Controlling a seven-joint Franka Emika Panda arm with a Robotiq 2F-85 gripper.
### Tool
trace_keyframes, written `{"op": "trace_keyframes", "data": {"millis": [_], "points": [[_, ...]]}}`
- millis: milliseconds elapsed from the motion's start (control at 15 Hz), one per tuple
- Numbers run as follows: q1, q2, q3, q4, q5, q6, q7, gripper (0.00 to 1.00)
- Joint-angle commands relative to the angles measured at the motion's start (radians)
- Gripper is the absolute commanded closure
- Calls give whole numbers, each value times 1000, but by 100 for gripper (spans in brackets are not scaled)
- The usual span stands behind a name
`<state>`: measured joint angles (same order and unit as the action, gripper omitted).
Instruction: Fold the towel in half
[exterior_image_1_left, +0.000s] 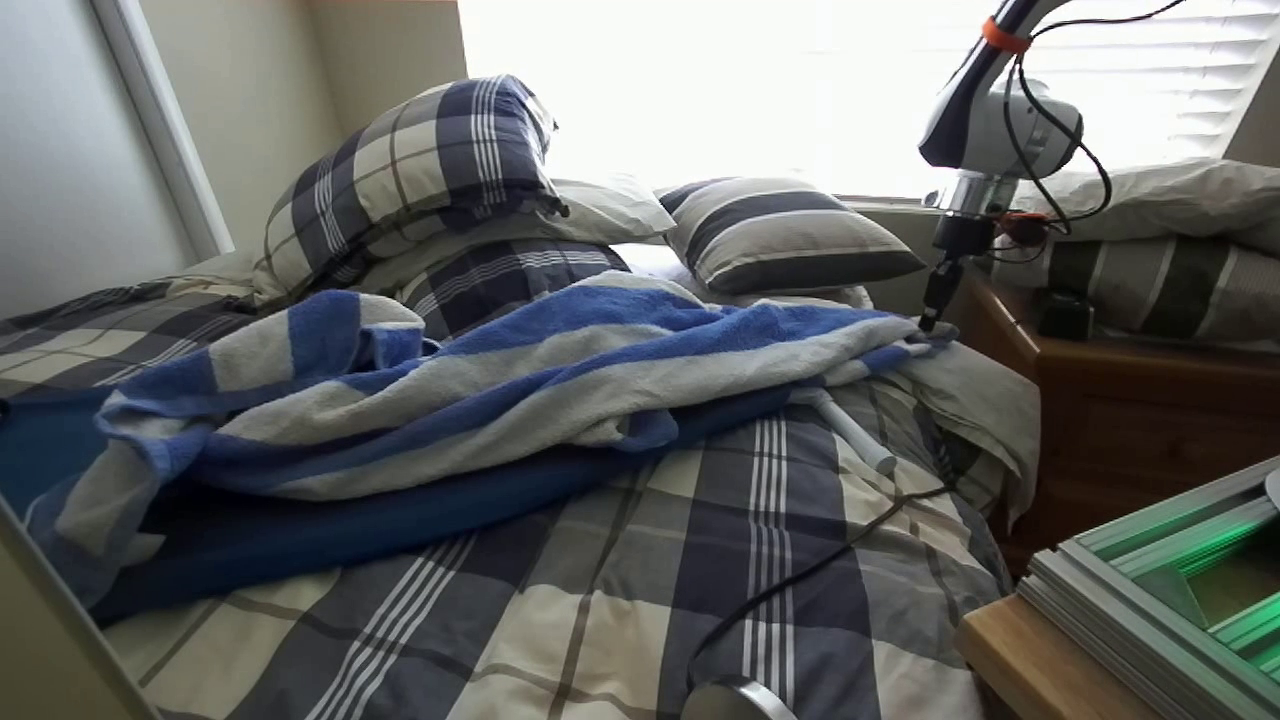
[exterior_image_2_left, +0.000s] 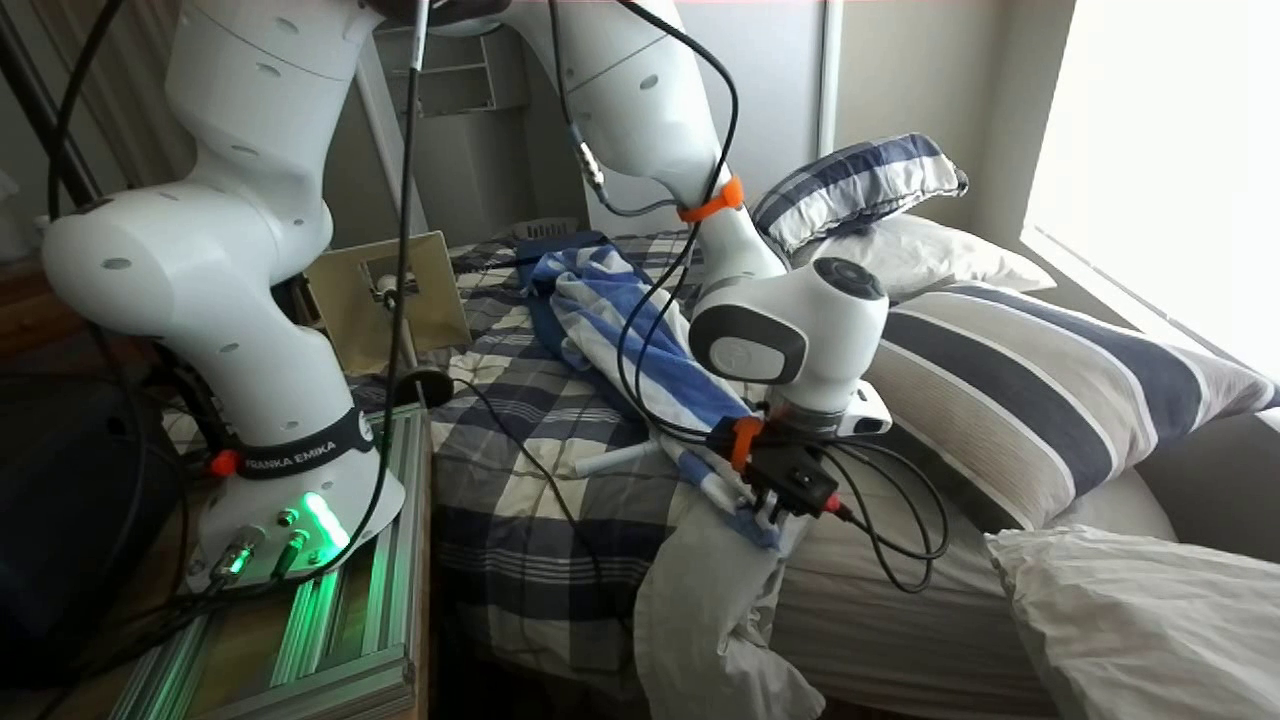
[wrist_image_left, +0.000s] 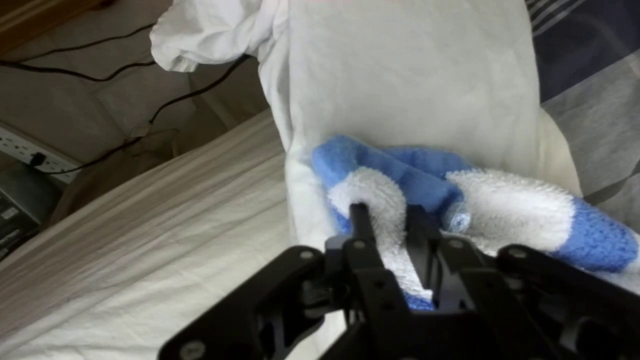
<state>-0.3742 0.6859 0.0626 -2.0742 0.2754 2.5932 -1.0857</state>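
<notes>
- In an exterior view, can see the towel (exterior_image_1_left: 560, 385) stretched rumpled across the middle, with broad blue and white stripes, from about eight o'clock round to three.
- Beneath the towel, toward seven o'clock, can make out a flat blue surface (exterior_image_1_left: 430, 515); lower down, around six o'clock, a plaid bedspread (exterior_image_1_left: 640, 570).
- Can spot a pale rod (exterior_image_1_left: 850, 432) poking out at four o'clock, a plaid pillow (exterior_image_1_left: 440, 150) between ten and eleven, and a striped pillow (exterior_image_1_left: 790, 235) near two.
- At three o'clock, can see the gripper (exterior_image_1_left: 930, 318) pointing down, touching the towel's end.
- In an exterior view, can follow the arm (exterior_image_2_left: 640, 110) from a base (exterior_image_2_left: 300, 510) at eight o'clock, up over the top and down to the gripper at four.
- Can trace the towel there from eleven o'clock down to five, partly hidden by the arm.
- In the wrist view, can see the fingers (wrist_image_left: 361, 220) extending up from six o'clock, clamped on a white fold of towel, pile filling the narrow gap.
- Past the grip, can see the towel running off between three and four o'clock, over white fabric (wrist_image_left: 420, 80) reaching toward one.
- Can also see a cream sheet (wrist_image_left: 175, 260) at eight o'clock and a power strip (wrist_image_left: 55, 165) at nine.
</notes>
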Motion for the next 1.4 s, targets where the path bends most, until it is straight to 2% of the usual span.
{"op": "trace_keyframes", "data": {"millis": [0, 133, 333, 600, 1000, 1333], "points": [[-3, -9, -7, 17, -30, -73, 53, 100], [-3, -59, -2, -8, -17, -110, 80, 100], [-5, -218, 40, -108, 28, -187, 79, 99], [57, -413, 61, -231, 74, -244, 92, 99], [274, -684, 79, -379, 75, -216, 236, 99], [487, -786, 147, -337, 76, -193, 482, 99]]}}
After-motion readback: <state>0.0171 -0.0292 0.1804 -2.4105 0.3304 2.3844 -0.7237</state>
